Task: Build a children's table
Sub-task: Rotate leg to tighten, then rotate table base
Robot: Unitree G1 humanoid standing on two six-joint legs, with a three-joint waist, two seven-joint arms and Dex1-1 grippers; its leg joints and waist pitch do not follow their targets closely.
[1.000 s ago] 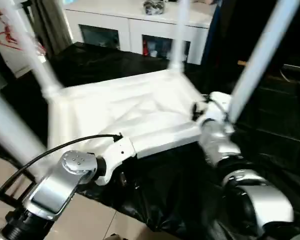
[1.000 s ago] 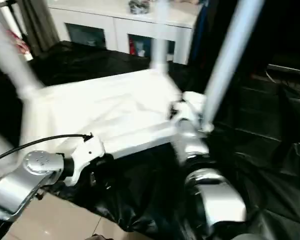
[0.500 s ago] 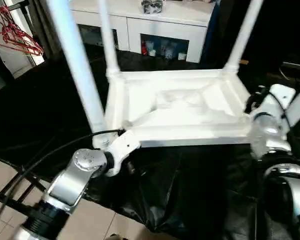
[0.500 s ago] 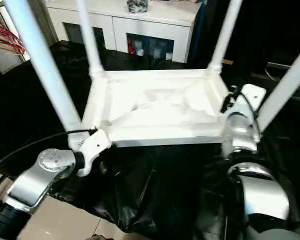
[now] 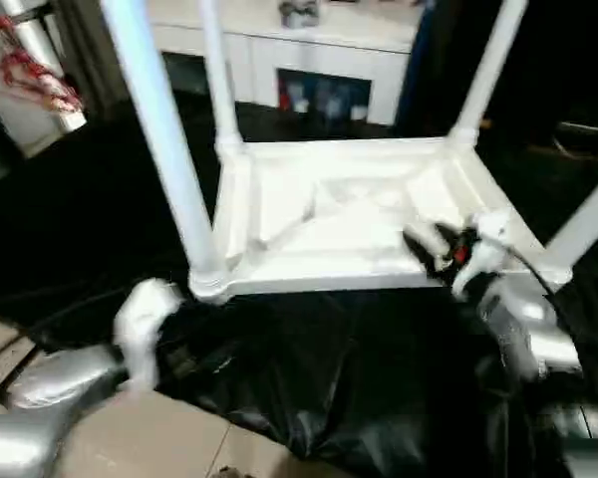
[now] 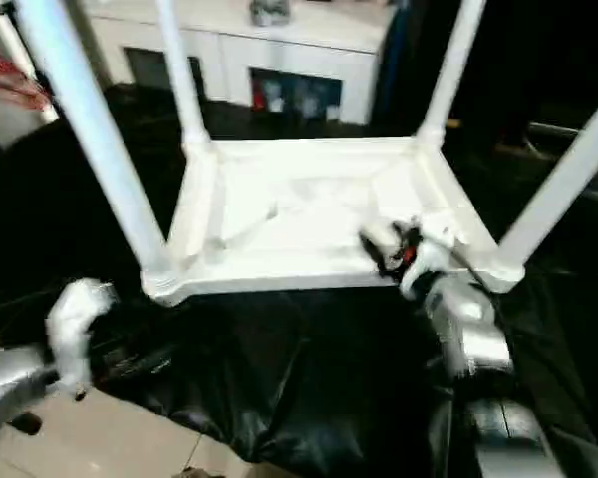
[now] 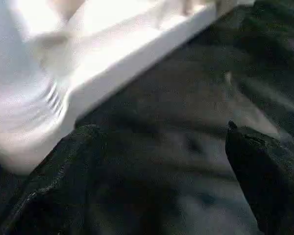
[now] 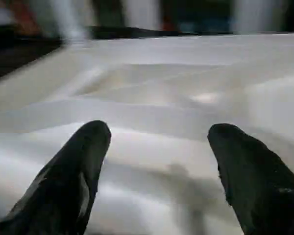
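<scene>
Both our arms have let go of the children's table (image 5: 349, 214) since a moment ago: our left gripper (image 7: 152, 196), which sat against the near left corner, is now down and off to the left, clear of the rim, and our right gripper (image 8: 157, 161), which was clamped at the right edge, now hovers over the near right part of the ribbed underside.

We see the table lying upside down on the black sheet (image 5: 359, 368), its four white legs (image 5: 164, 149) standing up from the corner sockets. The near rim runs across in front of us; between it and our body lies an open stretch of black sheet, with pale floor (image 5: 149, 438) at the lower left. Behind the table stands a white cabinet (image 5: 309, 60), with a gap of dark sheet between. Red hangers (image 5: 30, 70) hang at the far left.

Our left wrist view shows the near left corner socket and rim close by, with the left jaws spread wide over the black sheet, touching nothing. Our right wrist view shows the right jaws apart, empty, over the white underside; whether they touch it we cannot tell. The head views show a red spot on the right wrist.
</scene>
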